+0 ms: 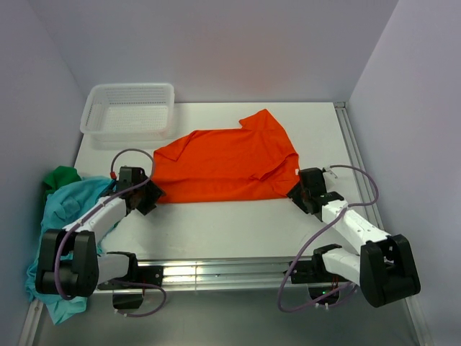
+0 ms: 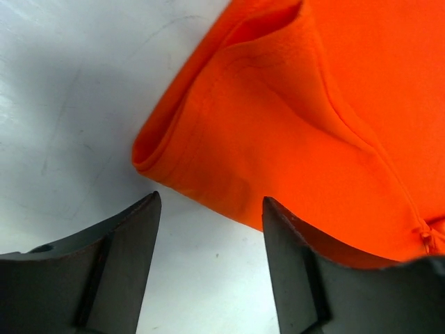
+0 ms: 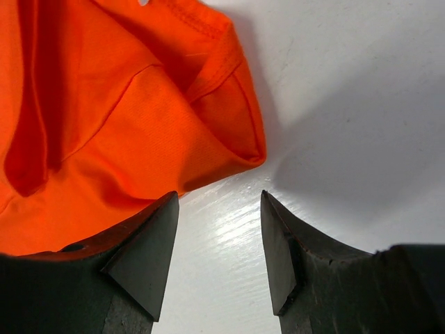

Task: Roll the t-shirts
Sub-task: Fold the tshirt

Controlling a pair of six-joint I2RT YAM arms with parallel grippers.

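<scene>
The bright orange t-shirt (image 1: pixel 225 163) lies spread on the white table, folded roughly into a band. My left gripper (image 1: pixel 149 194) is open and empty at the shirt's near left corner (image 2: pixel 278 139), just short of the hem. My right gripper (image 1: pixel 301 193) is open and empty at the shirt's near right corner (image 3: pixel 125 118). The teal-blue t-shirt (image 1: pixel 61 216) hangs crumpled over the table's left edge. The dark green t-shirt (image 1: pixel 60 176) shows behind it.
A white mesh basket (image 1: pixel 130 109) stands at the back left of the table. A metal rail (image 1: pixel 216 270) runs along the near edge. Walls close in on the left and right.
</scene>
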